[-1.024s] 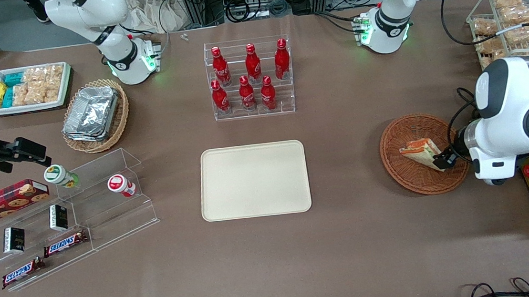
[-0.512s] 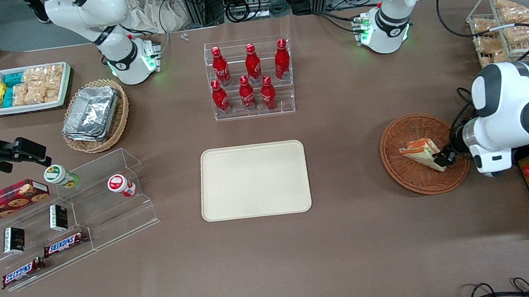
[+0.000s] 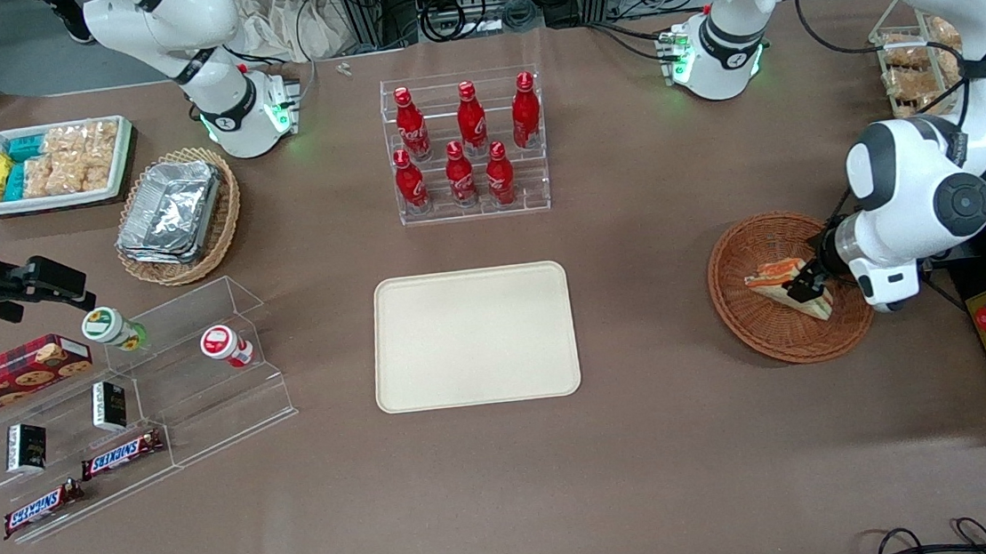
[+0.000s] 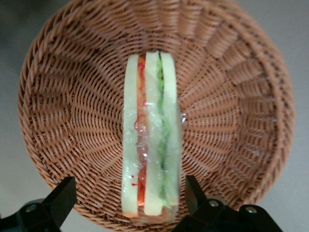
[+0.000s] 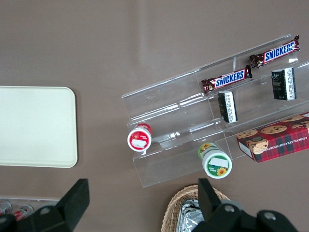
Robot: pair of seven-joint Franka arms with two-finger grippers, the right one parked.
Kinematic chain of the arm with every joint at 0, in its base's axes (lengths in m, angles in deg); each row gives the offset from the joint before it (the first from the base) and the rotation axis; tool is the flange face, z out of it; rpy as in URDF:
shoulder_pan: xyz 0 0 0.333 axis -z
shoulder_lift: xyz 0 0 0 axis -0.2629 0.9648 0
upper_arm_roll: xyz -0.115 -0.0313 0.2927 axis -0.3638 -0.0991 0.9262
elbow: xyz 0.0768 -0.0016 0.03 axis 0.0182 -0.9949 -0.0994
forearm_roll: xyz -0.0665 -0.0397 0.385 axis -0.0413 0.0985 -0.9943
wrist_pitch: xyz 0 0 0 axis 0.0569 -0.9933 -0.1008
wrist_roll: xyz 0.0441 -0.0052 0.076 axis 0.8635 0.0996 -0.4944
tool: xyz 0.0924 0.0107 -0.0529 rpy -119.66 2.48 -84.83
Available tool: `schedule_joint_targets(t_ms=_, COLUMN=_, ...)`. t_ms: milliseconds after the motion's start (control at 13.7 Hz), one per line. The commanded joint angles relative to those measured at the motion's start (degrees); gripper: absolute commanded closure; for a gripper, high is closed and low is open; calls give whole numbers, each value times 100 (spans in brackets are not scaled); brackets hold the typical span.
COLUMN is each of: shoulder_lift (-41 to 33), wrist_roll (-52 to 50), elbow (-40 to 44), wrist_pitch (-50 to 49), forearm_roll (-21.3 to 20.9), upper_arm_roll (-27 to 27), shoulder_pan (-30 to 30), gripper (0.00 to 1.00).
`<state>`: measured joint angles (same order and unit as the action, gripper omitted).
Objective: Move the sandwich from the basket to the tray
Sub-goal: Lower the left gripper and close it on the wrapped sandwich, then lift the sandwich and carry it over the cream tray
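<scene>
One sandwich stands on edge in the reddish-brown round wicker basket, toward its middle, its rim clear all round. The pincer hangs over the basket, fingers spread wide, straddling the sandwich without touching. One cream tray lies bare, well apart from the basket on the bench.

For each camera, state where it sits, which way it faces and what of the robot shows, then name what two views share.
Front view: high, looking down at the table; both arms show, the gripper over the round reddish-brown wicker basket.
Left wrist view: looks down on the wrapped triangular sandwich in that basket; open fingers straddle it.
Right wrist view: looks down on the clear acrylic snack shelf; parked fingers show.
Shared: front and right wrist both show the flat cream rectangular tray.
</scene>
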<state>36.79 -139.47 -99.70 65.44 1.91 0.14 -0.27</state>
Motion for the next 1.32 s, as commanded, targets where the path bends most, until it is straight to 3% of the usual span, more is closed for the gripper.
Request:
schedule_joint_targets(t_ms=0, shoulder_lift=-172, wrist_roll=-77, elbow=-298, wrist_pitch=317, forearm_roll=22, upper_arm_roll=-42, shoulder_pan=-39, gripper=0)
schedule_joint_targets(t_ms=220, shoulder_lift=4, wrist_roll=-51, elbow=-307, wrist_pitch=529, forearm_roll=-74, upper_arm_roll=-42, shoulder_pan=-39, gripper=4)
schedule_joint_targets(t_ms=293, shoulder_lift=48, wrist_roll=-33, elbow=-307, wrist_pitch=564, forearm_roll=-83, upper_arm_roll=-42, shoulder_pan=-39, gripper=25)
schedule_joint_targets(t_ms=366, shoulder_lift=66, wrist_roll=-16, elbow=-298, wrist_pitch=573, forearm_roll=-118, upper_arm_roll=-42, shoulder_pan=-39, gripper=56)
schedule_joint_targets(t_ms=512, shoulder_lift=40, wrist_roll=46, elbow=-237, wrist_pitch=521, forearm_roll=-118, upper_arm_roll=-42, shoulder_pan=-39, gripper=97)
schedule_joint_targets(t_ms=659, shoulder_lift=-144, wrist_roll=37, elbow=104, wrist_pitch=111, forearm_roll=-109, upper_arm_roll=-68, shoulder_pan=-30, gripper=100)
schedule_joint_targets(t_ms=805, shoulder_lift=-216, wrist_roll=107, elbow=1120, wrist_pitch=-1256, forearm_roll=-118, upper_arm_roll=-147, shoulder_pan=118, gripper=100)
schedule_joint_targets(t_ms=951, shoulder_lift=-111, wrist_roll=912, elbow=2220, wrist_pitch=-2673, forearm_roll=-127, upper_arm_roll=-322, shoulder_pan=399, gripper=100)
schedule_joint_targets(t_ms=1244, shoulder_lift=-145, wrist_roll=1373, elbow=2716, wrist_pitch=-3153, forearm_roll=-372, upper_arm_roll=-655, shoulder_pan=1241, gripper=100)
